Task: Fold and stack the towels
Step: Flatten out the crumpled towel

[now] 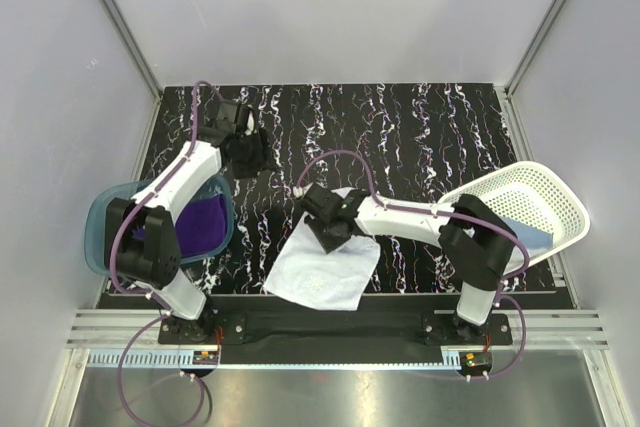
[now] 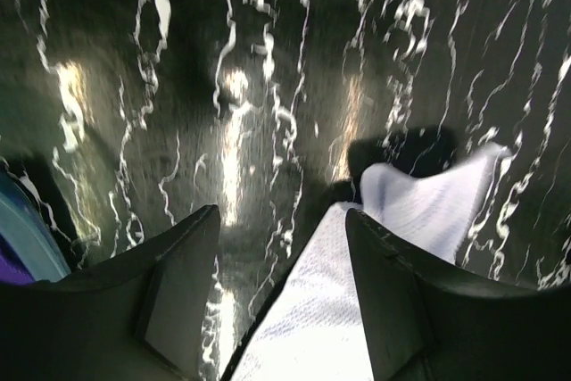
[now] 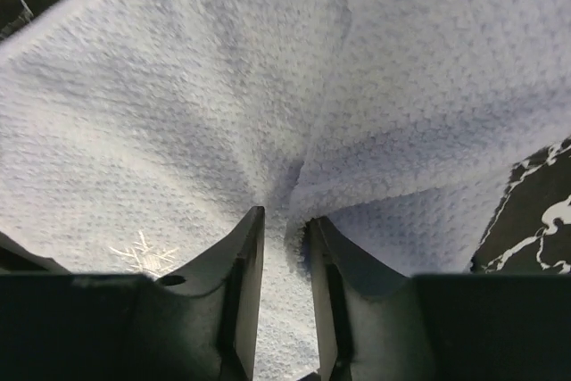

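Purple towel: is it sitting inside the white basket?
No, the purple towel lies inside the teal tub, far from the white basket on the other side.

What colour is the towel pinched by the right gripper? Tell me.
The towel is white with a faint snowflake motif, clearest in the right wrist view.

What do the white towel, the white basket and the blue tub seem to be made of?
White towel: soft matte cloth; a fine dimpled weave shows, and it puckers where pinched. White basket: probably rigid plastic; rows of small holes fill its wall. Blue tub: apparently smooth translucent plastic; its rim looks see-through teal.
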